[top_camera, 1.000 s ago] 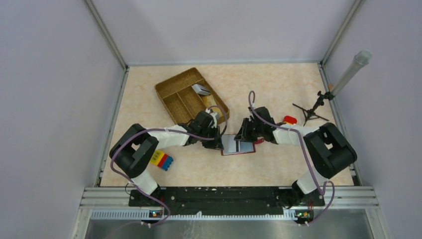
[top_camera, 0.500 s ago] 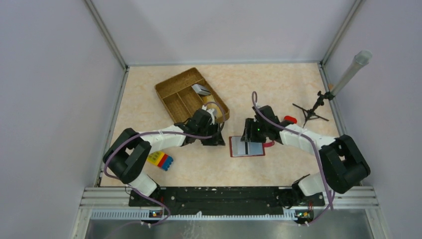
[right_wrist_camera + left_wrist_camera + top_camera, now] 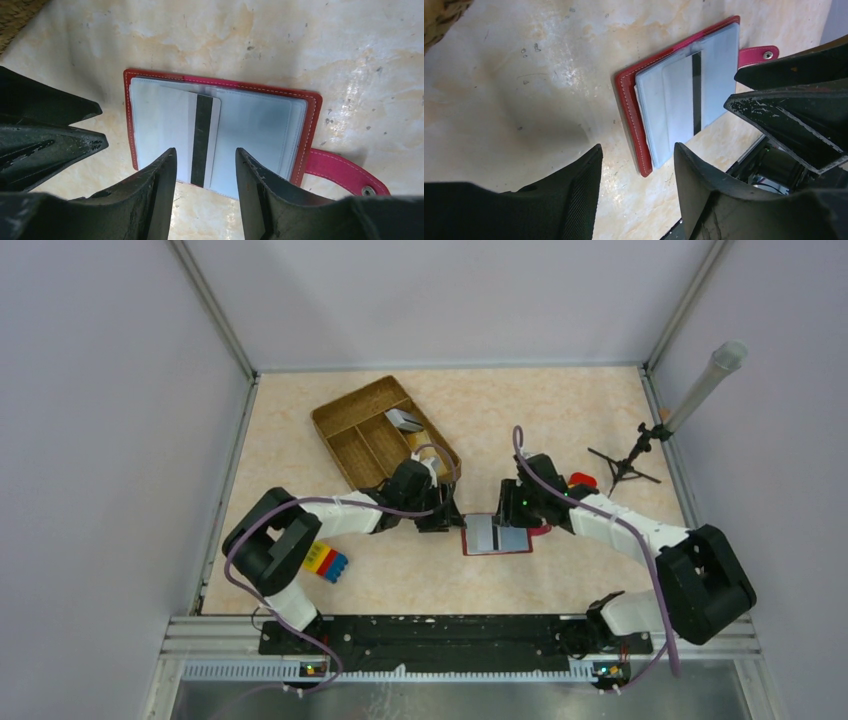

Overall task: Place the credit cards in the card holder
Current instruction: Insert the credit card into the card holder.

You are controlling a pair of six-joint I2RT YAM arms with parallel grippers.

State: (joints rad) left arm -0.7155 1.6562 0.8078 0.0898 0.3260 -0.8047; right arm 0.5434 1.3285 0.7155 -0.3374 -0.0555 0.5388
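The holder (image 3: 497, 536) lies open and flat on the tabletop (image 3: 580, 410), its clear sleeves facing up for loading. A striped card (image 3: 202, 140) appears tucked into one sleeve. The left end effector (image 3: 638, 150) and right end effector (image 3: 206, 152) flank the holder, both released and empty.

Your left arm (image 3: 340, 512): white links, black joints | your right arm (image 3: 620, 525): same colours | purple cable (image 3: 516, 445) looped along each | right gripper (image 3: 205, 152): matte black wedge fingers (image 3: 142, 200)
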